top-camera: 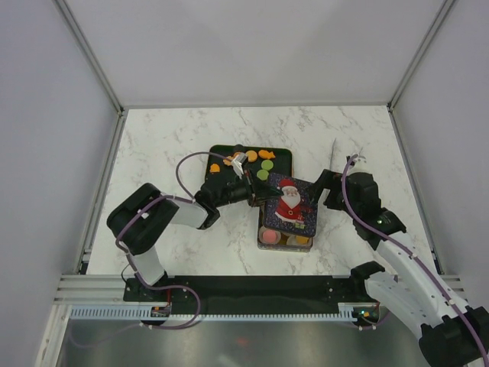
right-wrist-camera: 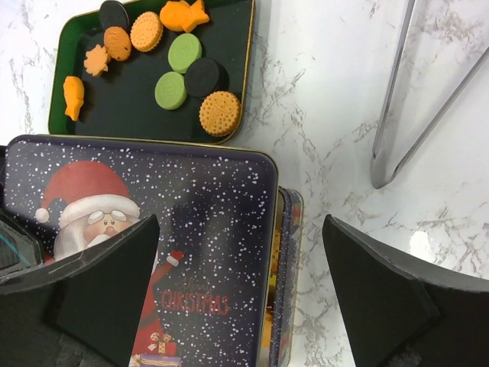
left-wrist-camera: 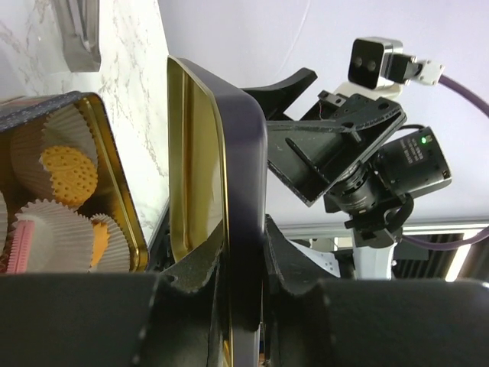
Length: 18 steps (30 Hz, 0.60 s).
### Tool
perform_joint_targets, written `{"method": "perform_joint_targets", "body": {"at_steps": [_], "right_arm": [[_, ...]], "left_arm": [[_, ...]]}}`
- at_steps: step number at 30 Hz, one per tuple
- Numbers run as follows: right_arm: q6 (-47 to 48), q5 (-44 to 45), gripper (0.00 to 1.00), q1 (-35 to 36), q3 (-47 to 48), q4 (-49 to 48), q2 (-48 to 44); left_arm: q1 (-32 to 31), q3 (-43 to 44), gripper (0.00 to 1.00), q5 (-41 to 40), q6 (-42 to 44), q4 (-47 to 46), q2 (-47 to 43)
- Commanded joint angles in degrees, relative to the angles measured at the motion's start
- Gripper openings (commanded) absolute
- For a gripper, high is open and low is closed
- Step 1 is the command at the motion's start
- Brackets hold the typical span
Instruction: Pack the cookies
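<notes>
Over the tin [right-wrist-camera: 290, 260], left jaws tight on lid [right-wrist-camera: 191, 206]

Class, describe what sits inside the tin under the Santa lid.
White paper cups holding an orange cookie and a pink cookie show at the uncovered end of the tin. The Santa lid, pinched by the left tool, hides the rest.

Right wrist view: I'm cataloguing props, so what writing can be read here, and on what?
"CHRISTMAS", in red letters on the dark blue, snow-speckled Santa tin lid.
Nothing else is readable in this view; in the top external view the lid's lettering is too small to read.
</notes>
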State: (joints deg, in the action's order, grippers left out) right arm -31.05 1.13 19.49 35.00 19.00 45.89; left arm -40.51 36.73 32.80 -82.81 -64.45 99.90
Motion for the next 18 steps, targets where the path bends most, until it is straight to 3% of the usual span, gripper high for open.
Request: {"method": "perform_joint_targets", "body": {"at_steps": [1,18], "right_arm": [[-2.0,-0.2,0.97,-0.1,-2.7,-4.7,-2.4],[-7.9,-3.9,0.98,-0.1,-15.0,-15.6,-6.4]], "left_arm": [[-1.0,-0.6,0.16,-2.3,-4.6,-10.0,2.7],[-1.8,-2.9,0.23,-3.1,-6.3,-16.1,8.1]]}}
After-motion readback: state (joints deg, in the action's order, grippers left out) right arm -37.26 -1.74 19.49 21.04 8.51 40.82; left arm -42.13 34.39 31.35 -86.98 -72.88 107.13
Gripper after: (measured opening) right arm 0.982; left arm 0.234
